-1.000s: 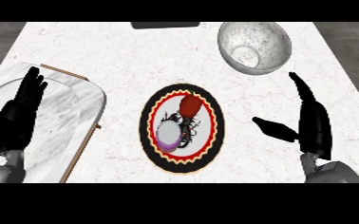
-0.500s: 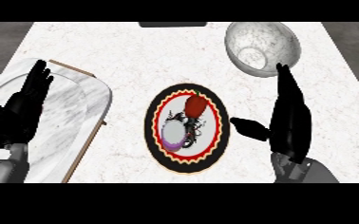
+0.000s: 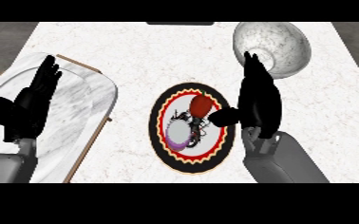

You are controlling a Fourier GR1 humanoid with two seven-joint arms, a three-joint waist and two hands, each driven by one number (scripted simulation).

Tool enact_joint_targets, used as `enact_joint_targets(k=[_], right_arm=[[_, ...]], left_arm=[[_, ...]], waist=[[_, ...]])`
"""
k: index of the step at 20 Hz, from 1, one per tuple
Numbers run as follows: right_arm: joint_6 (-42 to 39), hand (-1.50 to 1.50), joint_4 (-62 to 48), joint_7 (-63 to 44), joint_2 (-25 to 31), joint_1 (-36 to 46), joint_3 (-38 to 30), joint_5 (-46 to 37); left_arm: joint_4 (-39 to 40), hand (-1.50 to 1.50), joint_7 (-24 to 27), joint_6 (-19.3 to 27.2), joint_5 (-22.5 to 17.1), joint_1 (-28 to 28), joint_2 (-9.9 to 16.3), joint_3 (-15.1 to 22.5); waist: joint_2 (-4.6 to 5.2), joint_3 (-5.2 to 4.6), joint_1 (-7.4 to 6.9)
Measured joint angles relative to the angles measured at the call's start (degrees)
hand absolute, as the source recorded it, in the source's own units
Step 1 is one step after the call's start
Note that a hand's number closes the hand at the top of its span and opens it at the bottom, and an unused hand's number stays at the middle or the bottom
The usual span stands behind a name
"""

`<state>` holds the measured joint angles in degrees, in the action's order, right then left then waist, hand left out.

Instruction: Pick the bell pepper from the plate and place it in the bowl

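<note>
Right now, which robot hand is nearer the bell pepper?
Right. The right robot hand is just beside the bell pepper; the left robot hand rests far across at the left edge.

A plate [image 3: 184,163] sits mid-surface with the bell pepper [image 3: 201,106] on its far half. The bowl [image 3: 280,45] lies behind and right of it. A tray [image 3: 77,118] lies to the left.

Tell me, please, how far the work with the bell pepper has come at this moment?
Nothing is finished yet: the red bell pepper lies on the plate, and the bowl holds nothing. In hand: the open right hand is beside the pepper, thumb toward it. Left: grasp, lift, carry to the bowl. The left hand rests open at the left.
</note>
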<state>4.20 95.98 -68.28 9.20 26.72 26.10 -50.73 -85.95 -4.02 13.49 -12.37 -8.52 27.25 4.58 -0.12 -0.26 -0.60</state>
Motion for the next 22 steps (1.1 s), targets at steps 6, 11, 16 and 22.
enact_joint_targets(k=[6,11,16,22], right_arm=[[-6.99,-1.5,-7.7,0.06,-4.36,5.77,-5.11,6.98],[-11.47,-1.5,-14.12,0.6,-6.8,8.42,-8.2,12.07],[-14.39,-1.5,-20.31,0.47,-8.01,9.86,-9.36,15.71],[-15.53,-1.5,-24.94,1.03,-7.5,12.19,-7.98,12.73]], left_arm=[[-0.09,0.0,-0.74,0.43,0.63,-0.92,-0.35,-0.11],[-0.88,0.0,-1.09,0.75,1.24,-0.18,-0.92,0.25],[-0.95,0.0,-1.19,0.73,1.42,-0.27,-1.26,-0.05],[-1.17,0.0,-0.83,0.09,1.73,0.77,-1.48,-0.61]], waist=[[0.14,0.12,-0.24],[0.12,0.15,-0.35],[0.12,0.17,-0.22],[0.05,0.19,0.05]])
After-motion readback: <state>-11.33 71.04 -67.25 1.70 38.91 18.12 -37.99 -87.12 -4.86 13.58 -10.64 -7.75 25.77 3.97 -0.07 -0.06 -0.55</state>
